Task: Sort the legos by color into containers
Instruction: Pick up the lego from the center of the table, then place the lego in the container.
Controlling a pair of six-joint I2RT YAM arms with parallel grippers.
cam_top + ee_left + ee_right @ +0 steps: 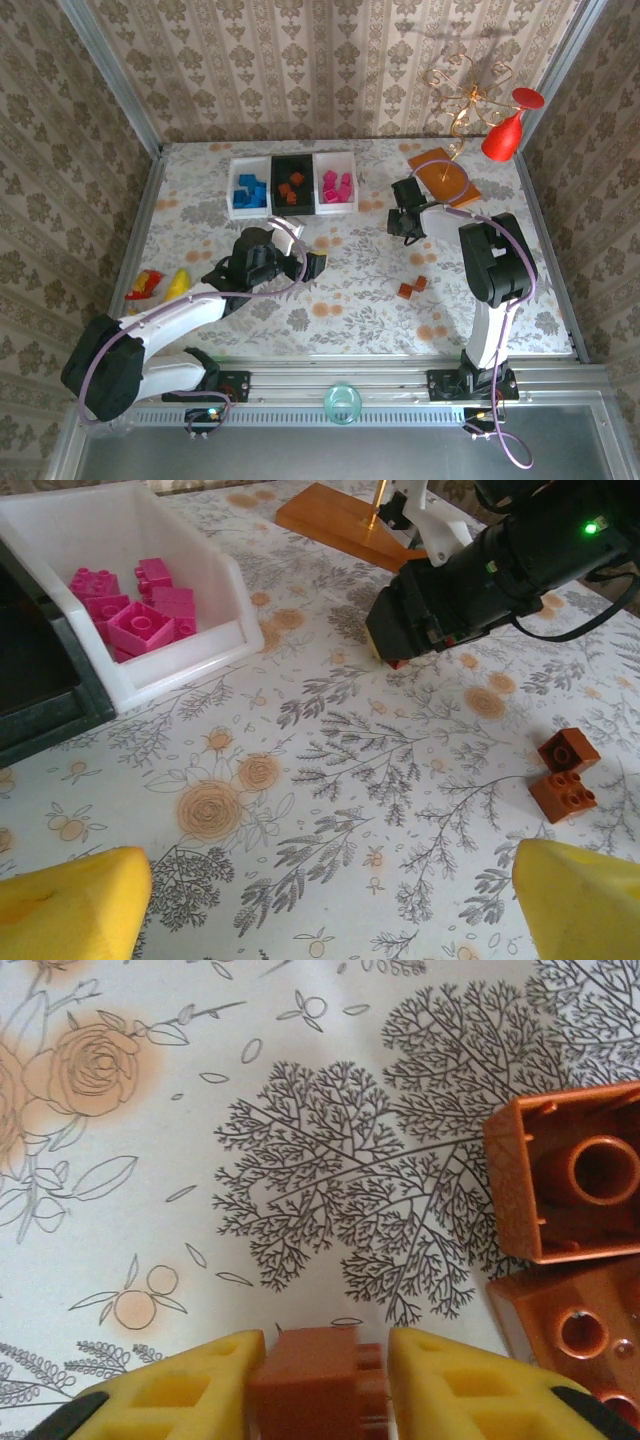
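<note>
Three containers stand in a row at the back: a white tray (238,207) with blue legos (250,187), a black tray (292,206) with orange-brown legos (291,188), and a white tray (180,645) with pink legos (140,615). My right gripper (322,1360) is low over the table and shut on an orange-brown brick (318,1385); it is right of the trays (405,225). Two more orange-brown bricks (570,1175) lie loose on the cloth beside it (412,288). My left gripper (330,905) is open, yellow fingers (70,900) wide apart over bare cloth, near the table's middle (305,263).
A flat orange-brown board (445,180) with a gold wire stand sits at the back right, a red goblet (505,135) beside it. Yellow and red items (160,285) lie at the left edge. A glass (342,402) sits at the near rail.
</note>
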